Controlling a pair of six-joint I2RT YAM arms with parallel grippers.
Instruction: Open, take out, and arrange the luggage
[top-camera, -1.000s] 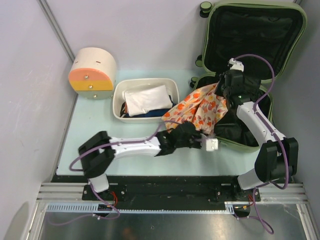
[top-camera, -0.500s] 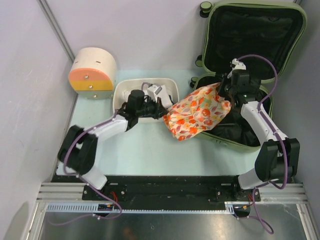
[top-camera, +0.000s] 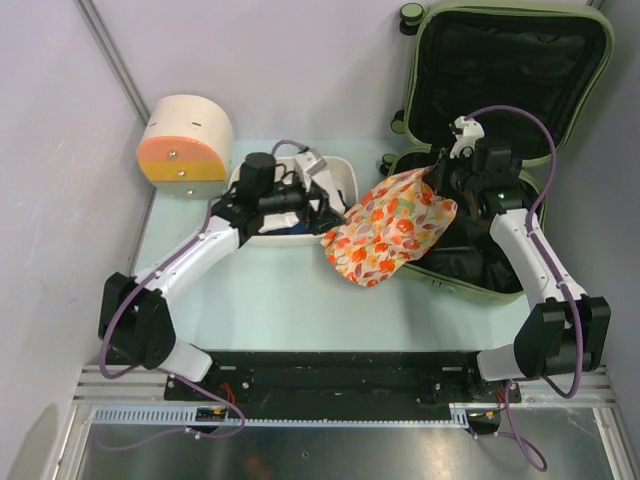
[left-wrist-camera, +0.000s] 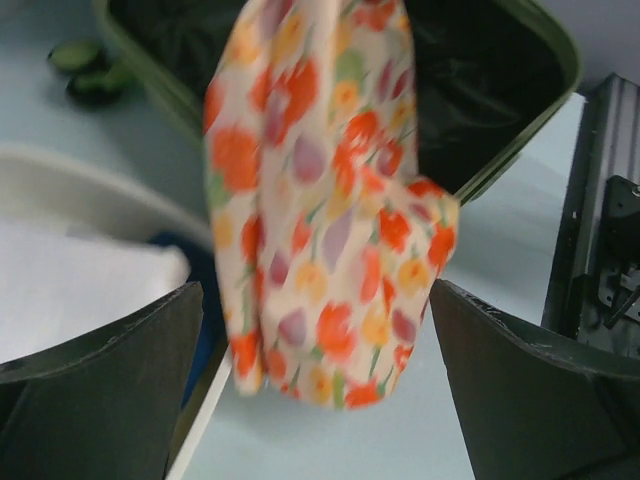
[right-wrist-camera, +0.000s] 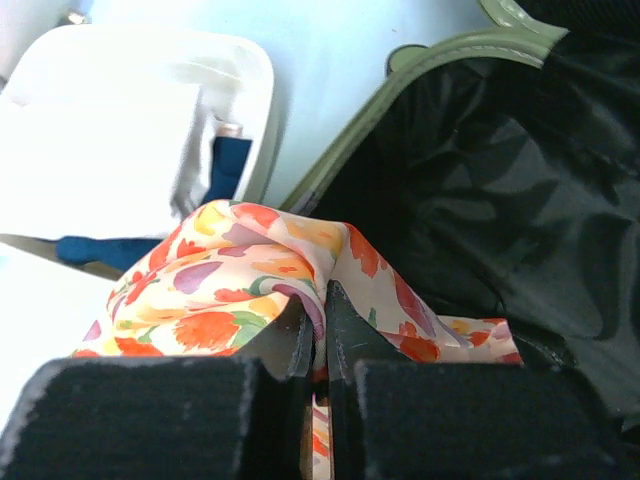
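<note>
The large olive-green hard-shell suitcase (top-camera: 520, 60) stood open at the far right of the pale blue table (top-camera: 270, 290), its lid propped up at the back and black fabric lining showing in both halves; the lower half held crumpled black lining, as far as could be seen. Out of that half, over its near-left rim, spilled a thin cream floral cloth (top-camera: 385, 228) printed with orange, red and purple blooms; its free end lay on the table between the suitcase and the white rectangular plastic tub (top-camera: 350, 175). The right gripper (right-wrist-camera: 318, 305) was pinched tight on a fold of the floral cloth at the suitcase rim.

The tub sat just left of the suitcase; it held a folded white fabric (right-wrist-camera: 100, 160) on top of a dark blue item (right-wrist-camera: 228, 165). The left gripper (left-wrist-camera: 315, 300) hung over the tub's right end with its fingers spread wide and nothing between them, facing the cloth; its arm crossed the tub and hid much of the contents from above.

A round cream drawer box with an orange and yellow front (top-camera: 186, 140) stood at the far left, close to the tub.
</note>
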